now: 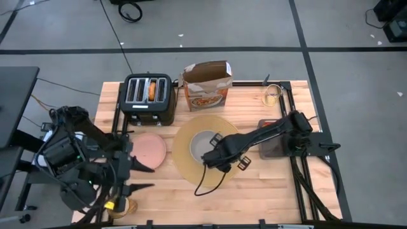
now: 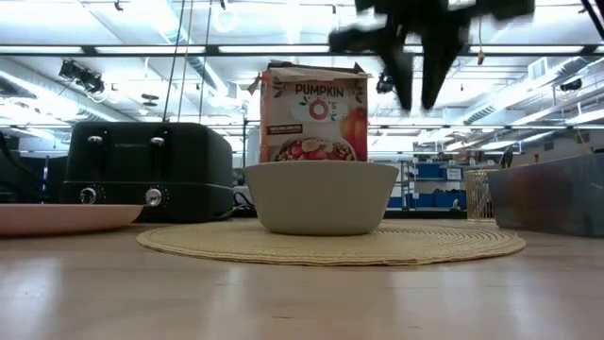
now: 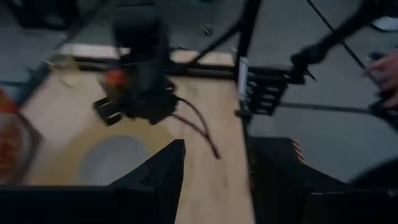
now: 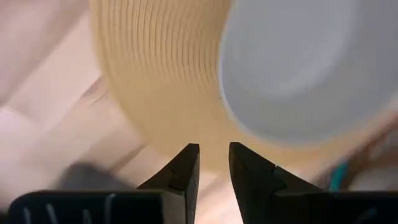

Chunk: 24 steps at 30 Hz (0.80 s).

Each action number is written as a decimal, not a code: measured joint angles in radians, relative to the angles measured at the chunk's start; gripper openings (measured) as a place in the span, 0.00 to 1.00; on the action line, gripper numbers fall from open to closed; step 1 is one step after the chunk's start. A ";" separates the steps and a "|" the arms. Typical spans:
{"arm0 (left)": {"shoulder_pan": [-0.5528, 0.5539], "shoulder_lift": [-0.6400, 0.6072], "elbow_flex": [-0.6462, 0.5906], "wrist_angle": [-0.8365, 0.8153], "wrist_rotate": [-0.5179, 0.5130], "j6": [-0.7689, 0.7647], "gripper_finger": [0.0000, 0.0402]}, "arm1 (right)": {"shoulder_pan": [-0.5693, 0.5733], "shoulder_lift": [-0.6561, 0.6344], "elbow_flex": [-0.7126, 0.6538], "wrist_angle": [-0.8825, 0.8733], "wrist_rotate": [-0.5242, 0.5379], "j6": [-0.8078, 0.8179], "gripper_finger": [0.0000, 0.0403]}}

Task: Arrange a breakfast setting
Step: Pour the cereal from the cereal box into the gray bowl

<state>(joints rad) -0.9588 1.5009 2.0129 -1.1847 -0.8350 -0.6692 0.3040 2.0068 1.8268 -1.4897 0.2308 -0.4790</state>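
Note:
A grey bowl stands on the round tan placemat in the middle of the table. My right gripper hangs above the placemat, just right of the bowl. It points down, its fingers are a narrow gap apart, and nothing is between them. A pink plate lies left of the placemat. Toasted bread sits down inside a slot of the black toaster. My left gripper is raised at the near left, open and empty.
A cereal box stands behind the placemat. A small clear cup is at the far right corner. A dark bin sits right of the placemat. Something amber stands at the near left edge. A person's hand shows beyond the table.

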 joint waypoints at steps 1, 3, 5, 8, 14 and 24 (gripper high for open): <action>0.003 -0.008 0.000 -0.010 -0.027 0.000 0.45 | 0.003 -0.006 0.043 -0.050 -0.014 0.058 0.24; 0.029 -0.029 0.000 -0.040 -0.078 0.000 0.45 | 0.005 -0.041 0.108 -0.081 -0.053 0.191 0.25; 0.082 -0.051 0.000 -0.080 -0.112 0.010 0.45 | 0.007 -0.113 0.131 -0.045 -0.068 0.330 0.26; 0.230 -0.072 0.000 -0.096 -0.097 0.128 0.45 | 0.012 -0.253 0.115 0.052 0.010 0.509 0.28; 0.662 -0.038 0.000 0.124 0.269 0.494 0.45 | 0.017 -0.527 0.028 0.148 0.262 0.669 0.31; 1.158 0.163 0.001 0.348 0.684 0.628 0.57 | -0.047 -0.845 -0.208 0.414 0.334 0.598 0.38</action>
<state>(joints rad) 0.1995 1.6643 2.0136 -0.8370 -0.1514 -0.0414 0.2567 1.1613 1.6185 -1.0760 0.5647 0.1185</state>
